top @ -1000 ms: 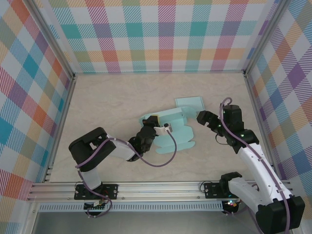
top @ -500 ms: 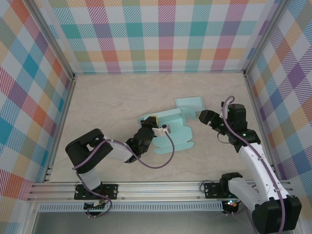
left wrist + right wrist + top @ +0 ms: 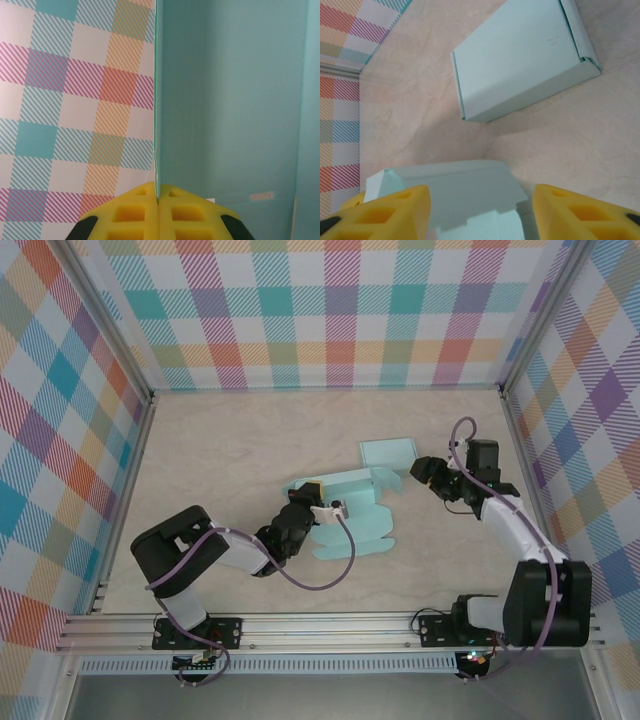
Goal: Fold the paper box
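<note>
Table (image 3: pixel 220 450): pale marbled top, checked walls on three sides. All the work sits near the centre.

Box (image 3: pixel 365 525): teal card blank, part folded, lying mid-table between the two arms. One long panel stands up along its far edge. The rest, with its stepped flaps, lies flat toward me. My read is that one wall is raised and the others are not yet done, so the fold is early.

Flat piece (image 3: pixel 388 451): a smaller teal rectangle just beyond the box, toward the back wall. In the right wrist view the flat piece (image 3: pixel 520 60) looks like card already folded shut, with bare table between it and the nearer panel. Whether it joins the box out of frame, I cannot tell.

Left arm (image 3: pixel 215 550): reaches low from the near left to the box's left end. Left jaws are closed on the box. In the wrist view the yellow pads (image 3: pixel 135 217) meet on the thin edge of an upright panel, which runs straight up from between them. I take this as the anchor, pinning the raised wall so the blank cannot slide or drop while the other end is worked.

Right arm (image 3: pixel 505 520): comes in from the right, wrist near the box's right end. Right jaws are open and hold nothing. The pads (image 3: pixel 395 210) stand well apart, with the box's end flap below and between them. They look lined up to pinch that flap. I judge the approach must straddle the card, not press it flat.
</note>
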